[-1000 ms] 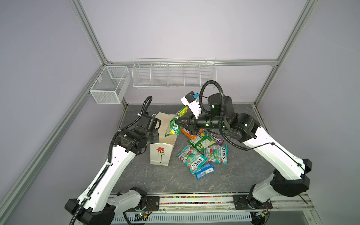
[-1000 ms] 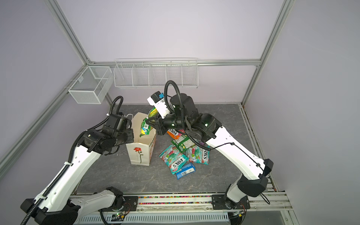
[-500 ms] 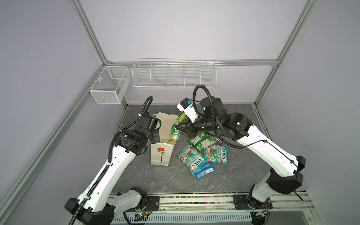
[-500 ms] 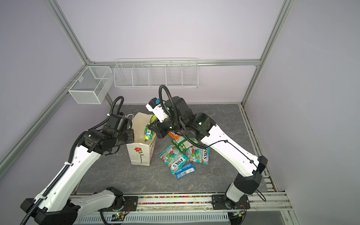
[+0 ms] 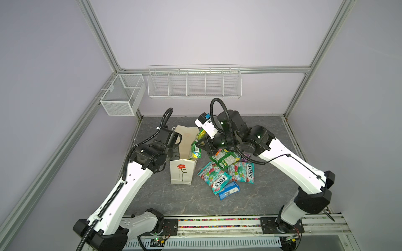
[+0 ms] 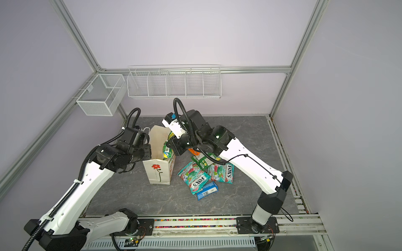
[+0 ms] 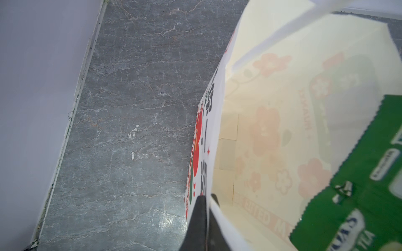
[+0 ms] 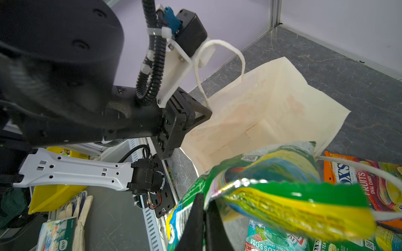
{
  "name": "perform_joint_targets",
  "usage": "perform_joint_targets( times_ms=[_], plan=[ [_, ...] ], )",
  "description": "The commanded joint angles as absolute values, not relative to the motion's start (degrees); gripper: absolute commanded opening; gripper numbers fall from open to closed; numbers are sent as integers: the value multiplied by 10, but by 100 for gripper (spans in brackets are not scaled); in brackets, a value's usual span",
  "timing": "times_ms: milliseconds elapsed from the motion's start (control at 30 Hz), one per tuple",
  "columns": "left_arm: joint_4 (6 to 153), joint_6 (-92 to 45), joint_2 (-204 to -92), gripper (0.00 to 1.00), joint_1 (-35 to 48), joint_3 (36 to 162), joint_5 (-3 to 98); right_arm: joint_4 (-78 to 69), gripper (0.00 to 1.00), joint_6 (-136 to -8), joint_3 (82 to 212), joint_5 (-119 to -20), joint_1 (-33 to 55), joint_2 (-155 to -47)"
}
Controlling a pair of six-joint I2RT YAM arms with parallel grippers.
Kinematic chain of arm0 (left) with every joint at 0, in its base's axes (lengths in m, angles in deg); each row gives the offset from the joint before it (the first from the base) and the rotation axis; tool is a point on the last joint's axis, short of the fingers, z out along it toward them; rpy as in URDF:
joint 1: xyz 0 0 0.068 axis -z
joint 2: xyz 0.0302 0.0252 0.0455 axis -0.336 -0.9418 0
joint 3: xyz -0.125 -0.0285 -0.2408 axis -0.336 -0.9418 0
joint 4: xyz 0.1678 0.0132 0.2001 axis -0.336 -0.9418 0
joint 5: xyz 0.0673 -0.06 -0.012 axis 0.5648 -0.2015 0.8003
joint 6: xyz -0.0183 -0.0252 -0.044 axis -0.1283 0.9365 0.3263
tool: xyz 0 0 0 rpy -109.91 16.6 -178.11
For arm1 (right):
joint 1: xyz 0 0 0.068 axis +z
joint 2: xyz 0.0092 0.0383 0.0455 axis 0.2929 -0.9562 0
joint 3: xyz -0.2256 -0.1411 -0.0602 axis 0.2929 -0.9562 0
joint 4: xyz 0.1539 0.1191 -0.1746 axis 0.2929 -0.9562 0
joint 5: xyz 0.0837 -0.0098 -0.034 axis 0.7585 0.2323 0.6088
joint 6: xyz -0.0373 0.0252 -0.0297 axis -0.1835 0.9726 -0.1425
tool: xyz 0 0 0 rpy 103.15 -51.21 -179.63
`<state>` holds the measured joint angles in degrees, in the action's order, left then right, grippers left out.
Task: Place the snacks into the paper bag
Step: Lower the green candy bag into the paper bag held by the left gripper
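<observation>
Left gripper [image 7: 207, 196]: closed on the paper bag [image 5: 176, 173]. Its two black fingers pinch the thin wall at the rim, at the lower centre of the left wrist view.

I find the bag upright and open, left of centre in both top views, on the grey, veined, stone-look table [image 5: 217, 206]. It is tall and rectangular. The outside is matt white with a red flower on a green stem. The inside is cream, creased at the folds, with the print ghosting through. One white cord handle [image 8: 217, 44] loops up in the upper middle of the right wrist view.

Right gripper [image 8: 205, 201]: closed on a green packet [image 5: 195, 150], clamping the crinkled, glossy foil near one end. In both top views the packet hangs in the bag's mouth against the right-hand wall, with its upper end above the rim. The left wrist view shows its serrated sealed edge inside the opening, at lower right.

Loose on the table, right of the bag in both top views:
- A second green packet [image 5: 225, 159], flat and rectangular, lies partly under the right arm.
- Two teal FOX'S packets [image 5: 215, 179], shiny and pillow-shaped, overlap one another.
- A blue bar wrapper [image 5: 229, 190], narrow and oblong, touches the nearer teal one at the lower end of the heap.
- An orange packet [image 8: 359, 180] lies flat beside the bag, at the right edge of the right wrist view.

A white wire basket [image 5: 193, 82] and a white mesh box [image 5: 121, 95] hang at upper centre and upper left.
</observation>
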<state>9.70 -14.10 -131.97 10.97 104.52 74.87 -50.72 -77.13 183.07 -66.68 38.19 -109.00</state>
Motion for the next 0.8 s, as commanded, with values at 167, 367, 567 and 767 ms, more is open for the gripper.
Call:
perform_joint_targets(
  times_ms=[167,367,567,767],
  plan=[
    [95,-131,-1319,0,114,1032,757,-495,8,-783,1851,-671,385,-1096],
    [97,-131,-1319,0,114,1030,757,-497,8,-783,1851,-677,388,-1097],
    [97,-130,-1320,0,114,1035,756,-499,12,-784,1851,-679,389,-1096],
    [93,-131,-1318,0,115,1040,757,-498,29,-781,1852,-678,391,-1093]
  ],
)
